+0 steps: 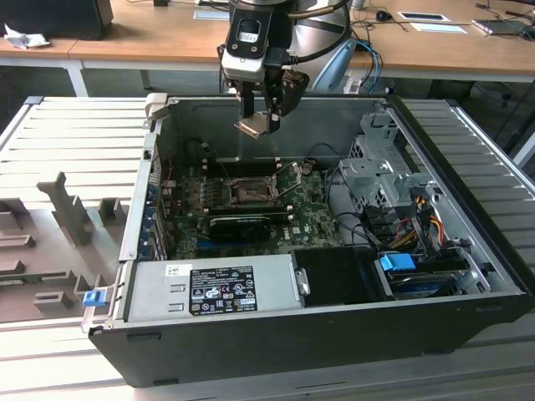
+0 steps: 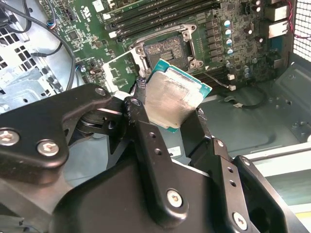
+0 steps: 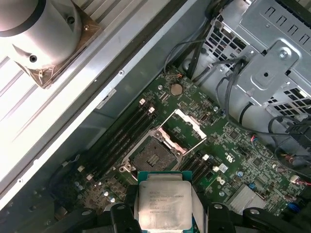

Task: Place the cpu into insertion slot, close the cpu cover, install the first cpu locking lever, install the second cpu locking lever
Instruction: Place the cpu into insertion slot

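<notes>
I see my gripper (image 1: 259, 125) hanging over the open computer case (image 1: 251, 334), above the green board (image 1: 311, 222). Its two black fingers (image 2: 144, 127) are closed on opposite edges of the chip (image 2: 177, 102), so I have it gripped in the air with its silver-grey top showing in both wrist views. The square socket (image 3: 148, 154) lies bare on the board below, well apart from the chip. The cover plate (image 3: 187, 127) stands swung open beside the socket, its square window clear.
</notes>
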`<action>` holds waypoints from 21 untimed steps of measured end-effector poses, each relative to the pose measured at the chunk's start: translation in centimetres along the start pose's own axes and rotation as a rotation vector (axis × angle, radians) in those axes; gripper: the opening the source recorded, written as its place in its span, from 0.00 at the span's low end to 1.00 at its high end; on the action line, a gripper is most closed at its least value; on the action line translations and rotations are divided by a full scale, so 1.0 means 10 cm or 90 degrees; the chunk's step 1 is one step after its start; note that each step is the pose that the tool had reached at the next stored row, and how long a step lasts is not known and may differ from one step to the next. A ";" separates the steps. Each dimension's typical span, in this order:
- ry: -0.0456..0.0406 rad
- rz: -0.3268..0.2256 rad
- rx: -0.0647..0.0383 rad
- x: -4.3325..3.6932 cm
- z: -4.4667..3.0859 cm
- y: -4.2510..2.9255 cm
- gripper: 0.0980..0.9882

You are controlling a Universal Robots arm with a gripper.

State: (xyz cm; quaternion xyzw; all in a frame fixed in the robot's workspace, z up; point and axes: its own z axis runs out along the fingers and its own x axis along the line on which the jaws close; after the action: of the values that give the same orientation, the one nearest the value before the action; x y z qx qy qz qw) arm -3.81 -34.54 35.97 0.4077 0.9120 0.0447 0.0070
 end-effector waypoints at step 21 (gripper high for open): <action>-0.0115 0.131 -0.003 -0.001 0.025 -0.002 0.48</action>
State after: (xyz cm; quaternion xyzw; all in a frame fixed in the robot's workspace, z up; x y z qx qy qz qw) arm -3.81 -34.54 35.72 0.4999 0.8649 0.0436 0.0116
